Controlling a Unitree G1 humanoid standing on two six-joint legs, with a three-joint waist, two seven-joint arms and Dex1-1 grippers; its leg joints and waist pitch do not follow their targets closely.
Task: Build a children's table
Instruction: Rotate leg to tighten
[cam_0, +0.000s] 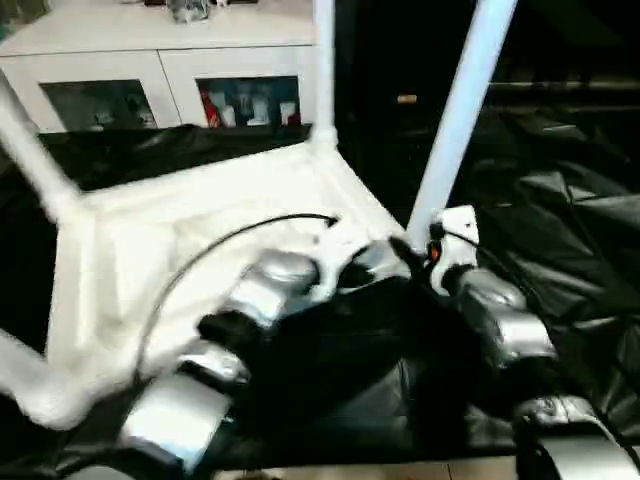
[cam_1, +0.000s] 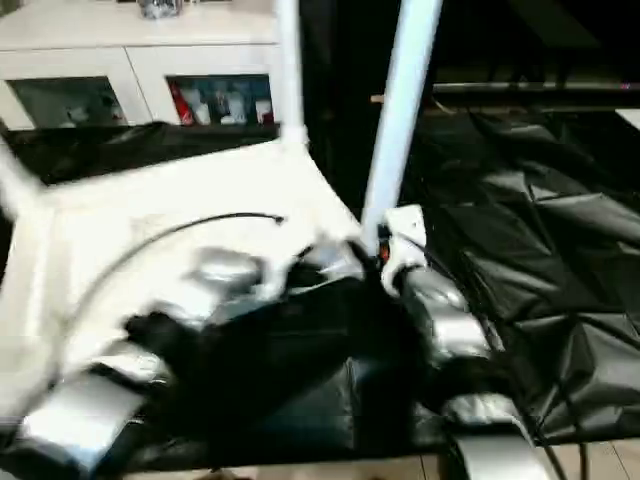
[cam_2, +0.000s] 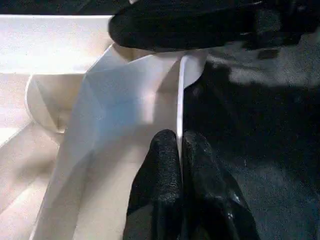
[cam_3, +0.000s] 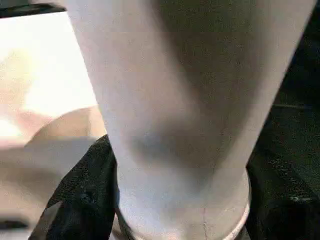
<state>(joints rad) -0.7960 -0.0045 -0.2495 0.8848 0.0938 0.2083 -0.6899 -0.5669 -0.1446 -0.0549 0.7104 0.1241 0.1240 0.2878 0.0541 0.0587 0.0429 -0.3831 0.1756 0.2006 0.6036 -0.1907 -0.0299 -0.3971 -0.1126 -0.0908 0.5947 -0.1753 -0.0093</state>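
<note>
While the tabletop (cam_0: 200, 240) lies upside down on the black work table (cam_0: 560, 230), the left eye view shows legs standing in its corner sockets: one at the far corner (cam_0: 323, 70), one at the left (cam_0: 30, 150), one at the near left edge (cam_0: 25, 380), and a fourth leg (cam_0: 462, 110) rising tilted at the near right corner. Both silver forearms reach to that corner, with a black cable (cam_0: 230, 240) arching over the left one; a white cabinet (cam_0: 150, 60) stands behind. The right eye view gives the same scene, the fourth leg meeting the tabletop just beside the right wrist. Seen from the left wrist, the left gripper (cam_2: 180, 150) has its two black fingers (cam_2: 160, 170) pressed together on the thin raised rim (cam_2: 181, 100) of the tabletop, pinching it between them. From the right wrist, the right gripper (cam_3: 180, 200) has black fingers (cam_3: 85, 195) on either side of the fourth leg, closed around it just above its ringed lower end.
</note>
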